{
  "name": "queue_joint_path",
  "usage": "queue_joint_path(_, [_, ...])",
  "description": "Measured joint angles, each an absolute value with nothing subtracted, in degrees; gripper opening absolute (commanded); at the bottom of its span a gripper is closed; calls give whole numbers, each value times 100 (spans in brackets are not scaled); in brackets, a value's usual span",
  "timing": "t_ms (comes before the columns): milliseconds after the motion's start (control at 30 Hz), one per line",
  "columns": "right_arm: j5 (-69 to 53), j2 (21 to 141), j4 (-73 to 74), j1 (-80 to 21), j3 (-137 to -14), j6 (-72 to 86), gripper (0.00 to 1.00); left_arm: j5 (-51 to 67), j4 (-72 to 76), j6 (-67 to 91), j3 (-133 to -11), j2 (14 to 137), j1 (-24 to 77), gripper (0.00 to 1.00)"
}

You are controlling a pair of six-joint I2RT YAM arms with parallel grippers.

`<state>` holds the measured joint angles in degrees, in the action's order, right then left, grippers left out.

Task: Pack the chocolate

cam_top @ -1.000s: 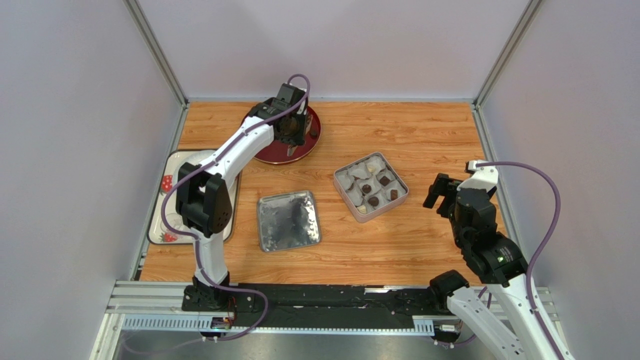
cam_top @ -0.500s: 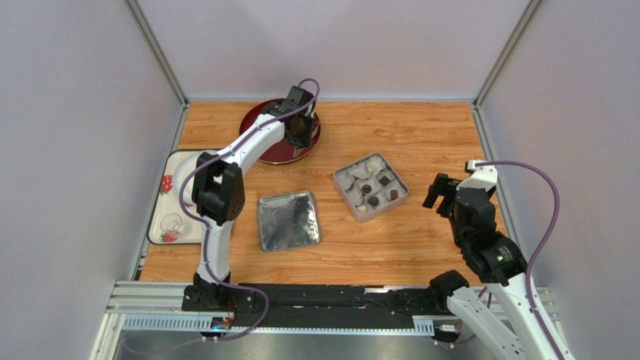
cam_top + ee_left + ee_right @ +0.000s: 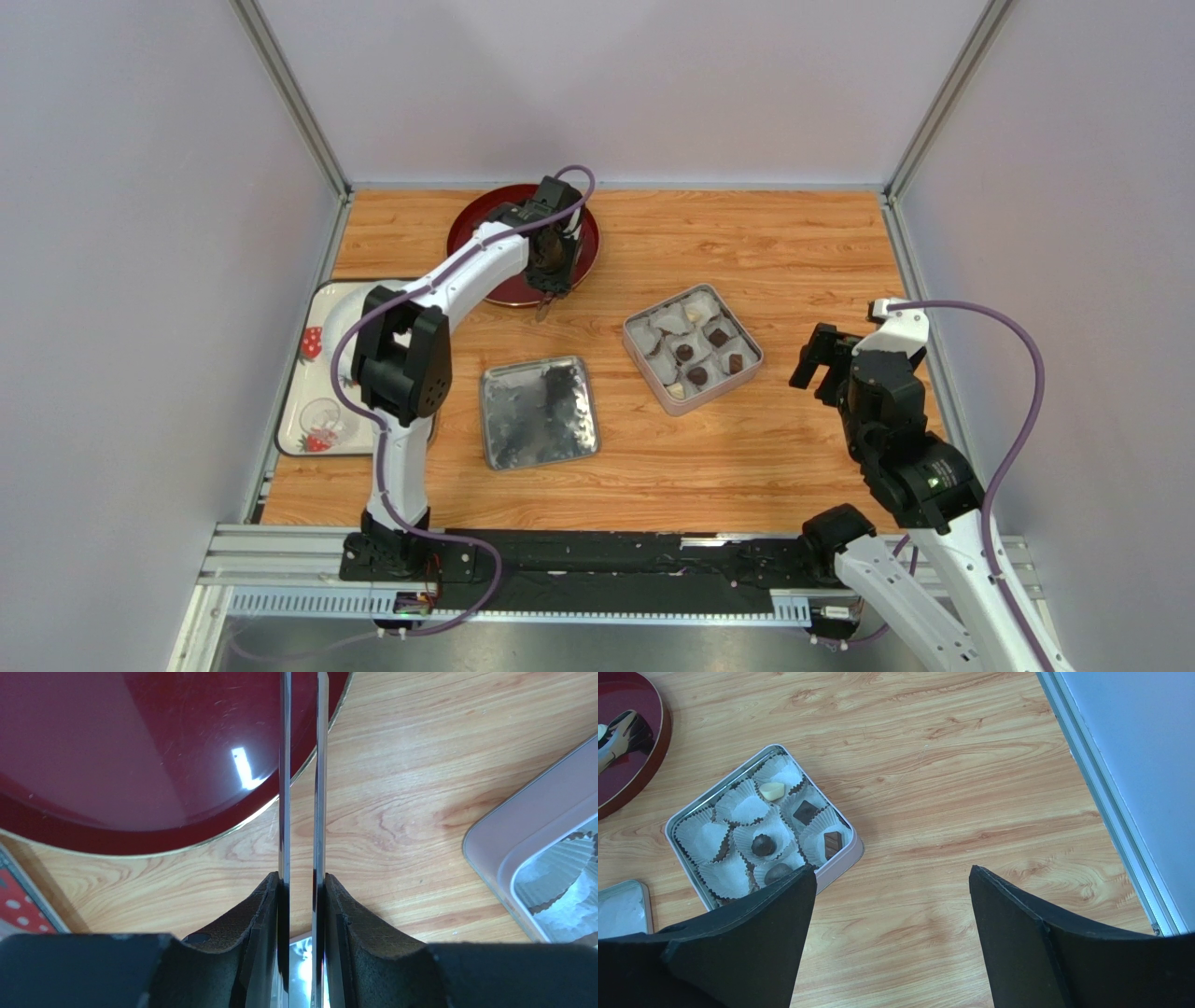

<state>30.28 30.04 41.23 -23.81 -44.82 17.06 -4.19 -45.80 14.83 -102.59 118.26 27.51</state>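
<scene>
Left claw (image 3: 302, 882) pinching tweezers (image 3: 285, 777), these clear only from its wrist camera, right claw (image 3: 892, 875) spread

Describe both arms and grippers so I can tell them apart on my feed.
Both match: the left arm and right arm have white links with black joint housings, and a purple cable loops along each. The left gripper and right gripper have matte black, wedge-shaped fingers.
</scene>
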Motion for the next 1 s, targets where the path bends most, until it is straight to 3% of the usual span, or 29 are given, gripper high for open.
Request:
queue_joint_path(567, [2989, 3004, 4123, -2381, -4482, 1708, 84, -694, -4654, 1487, -10175, 10892, 2751, 41])
queue_joint_path(1000, [2987, 3004, 4123, -2381, -4482, 1706, 84, -788, -4654, 1485, -10208, 10982, 2665, 44])
